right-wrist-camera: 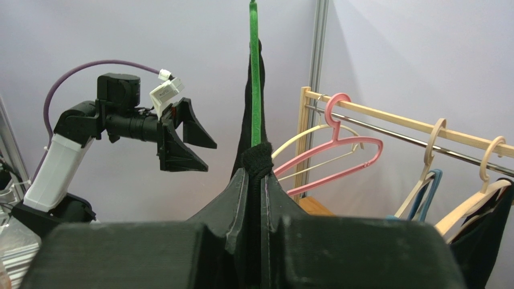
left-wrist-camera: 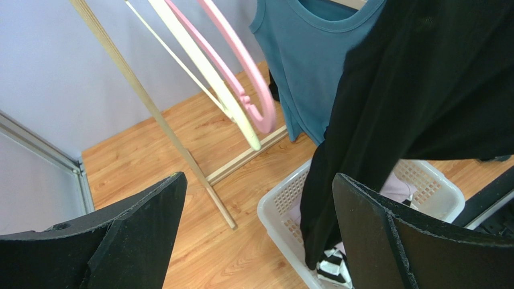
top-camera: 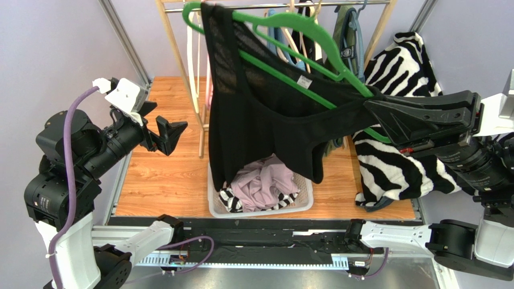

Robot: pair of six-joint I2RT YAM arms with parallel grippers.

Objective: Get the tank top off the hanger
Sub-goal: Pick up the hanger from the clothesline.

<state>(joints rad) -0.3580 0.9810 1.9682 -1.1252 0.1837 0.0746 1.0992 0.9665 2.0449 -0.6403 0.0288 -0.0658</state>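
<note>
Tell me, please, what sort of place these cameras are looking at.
Probably a mock laundry corner inside a robot test cell: a wooden clothes rack hung with garments, a white laundry basket of clothes on the floor, and plain pale lavender panels on metal posts around it.

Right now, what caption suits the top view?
Right gripper pinches the green hanger and black tank top; left gripper open, apart from them.

A black tank top (top-camera: 259,120) is hung on a green plastic hanger (top-camera: 271,19). The hanger is held tilted, one end raised and the other lowered. The fabric appears to be bunched at the lowered end. The hem is suspended above a white basket (top-camera: 259,212).
</note>
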